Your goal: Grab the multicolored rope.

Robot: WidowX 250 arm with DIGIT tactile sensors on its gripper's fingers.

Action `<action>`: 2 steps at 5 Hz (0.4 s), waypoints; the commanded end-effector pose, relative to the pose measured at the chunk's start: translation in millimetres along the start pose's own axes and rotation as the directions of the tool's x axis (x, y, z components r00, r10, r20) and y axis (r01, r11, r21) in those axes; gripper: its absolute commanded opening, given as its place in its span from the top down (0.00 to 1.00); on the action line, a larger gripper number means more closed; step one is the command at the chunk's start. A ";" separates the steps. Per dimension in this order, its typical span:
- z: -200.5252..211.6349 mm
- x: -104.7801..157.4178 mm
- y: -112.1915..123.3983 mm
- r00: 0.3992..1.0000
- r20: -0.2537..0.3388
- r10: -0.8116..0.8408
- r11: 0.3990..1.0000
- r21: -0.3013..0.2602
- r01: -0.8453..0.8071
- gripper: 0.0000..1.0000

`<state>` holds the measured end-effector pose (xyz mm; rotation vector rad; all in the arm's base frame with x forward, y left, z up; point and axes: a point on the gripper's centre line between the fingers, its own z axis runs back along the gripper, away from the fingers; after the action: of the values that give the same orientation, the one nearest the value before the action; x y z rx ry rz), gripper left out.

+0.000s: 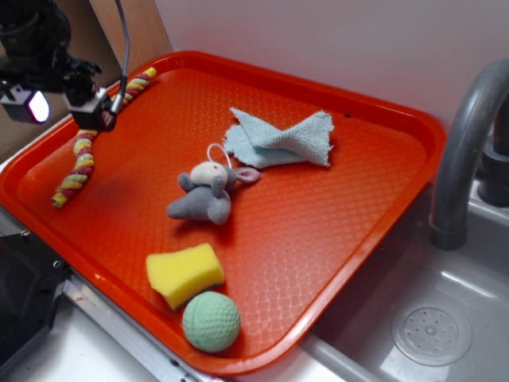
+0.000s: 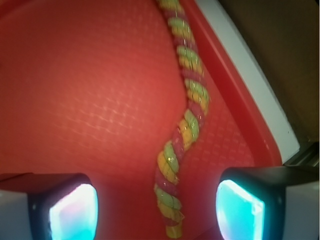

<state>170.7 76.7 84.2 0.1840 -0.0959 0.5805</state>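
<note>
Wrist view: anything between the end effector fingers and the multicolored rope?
Nothing. In the wrist view the multicolored rope lies between the open end effector fingers, with only bare orange tray around it.

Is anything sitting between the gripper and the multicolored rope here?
Nothing visible. The gripper is open above the multicolored rope, which runs between its fingers in the wrist view on bare orange tray. The plush mouse and sponge lie well off to the side.
</note>
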 end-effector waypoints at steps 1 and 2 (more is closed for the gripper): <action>-33.6 -0.4 13.4 0.999 -0.046 0.012 0.998 0.062 -0.009 0.00; -47.8 -1.4 10.8 0.997 -0.067 -0.045 0.997 0.052 0.048 0.00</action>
<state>167.4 87.0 32.8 0.2151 0.0076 0.5337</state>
